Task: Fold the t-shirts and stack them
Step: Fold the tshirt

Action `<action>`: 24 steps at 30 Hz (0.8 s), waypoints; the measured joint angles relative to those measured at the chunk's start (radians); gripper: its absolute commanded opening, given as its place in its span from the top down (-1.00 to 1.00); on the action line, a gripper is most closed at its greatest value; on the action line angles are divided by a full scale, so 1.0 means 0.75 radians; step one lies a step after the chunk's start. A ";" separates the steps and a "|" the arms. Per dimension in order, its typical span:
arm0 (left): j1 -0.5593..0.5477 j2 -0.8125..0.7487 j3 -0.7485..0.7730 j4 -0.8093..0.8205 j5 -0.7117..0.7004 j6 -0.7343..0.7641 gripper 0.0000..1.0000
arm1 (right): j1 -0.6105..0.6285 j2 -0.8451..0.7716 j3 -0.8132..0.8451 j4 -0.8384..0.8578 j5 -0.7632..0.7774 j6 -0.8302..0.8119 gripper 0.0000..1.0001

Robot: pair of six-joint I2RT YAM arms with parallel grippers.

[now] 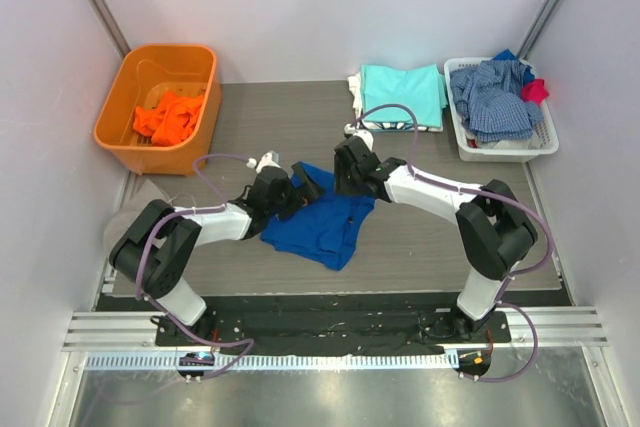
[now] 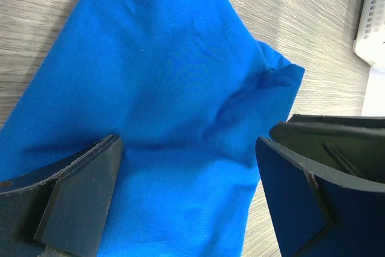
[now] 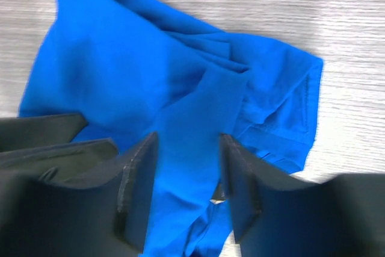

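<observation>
We note a grey wood-grain table [image 1: 280, 117] across the middle of the top view. Upper left: an orange bin [image 1: 113, 107], set askew at the table's far corner. Upper right: a white basket [image 1: 505, 152] with slotted sides; its corner also shows at the upper right of the left wrist view. Heaped in it is a checked garment [image 1: 495, 97], blue and white. Just right of that, against the basket's rim, lies a small red cloth [image 1: 537, 90]. Along the bottom runs a metal rail [image 1: 330, 359].

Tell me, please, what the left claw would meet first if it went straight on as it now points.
Probably the blue shirt, lying ahead of the open left claw; depth is unclear.
</observation>
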 measured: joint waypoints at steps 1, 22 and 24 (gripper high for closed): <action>0.000 0.000 0.000 0.001 0.000 -0.003 -0.99 | -0.004 0.005 0.000 0.001 0.007 0.002 0.22; -0.010 0.008 -0.008 0.030 0.011 -0.025 -0.99 | -0.021 -0.131 -0.302 -0.056 0.076 0.026 0.37; -0.010 0.008 -0.008 0.030 0.013 -0.028 -0.99 | -0.022 -0.200 -0.335 -0.102 0.095 0.026 0.36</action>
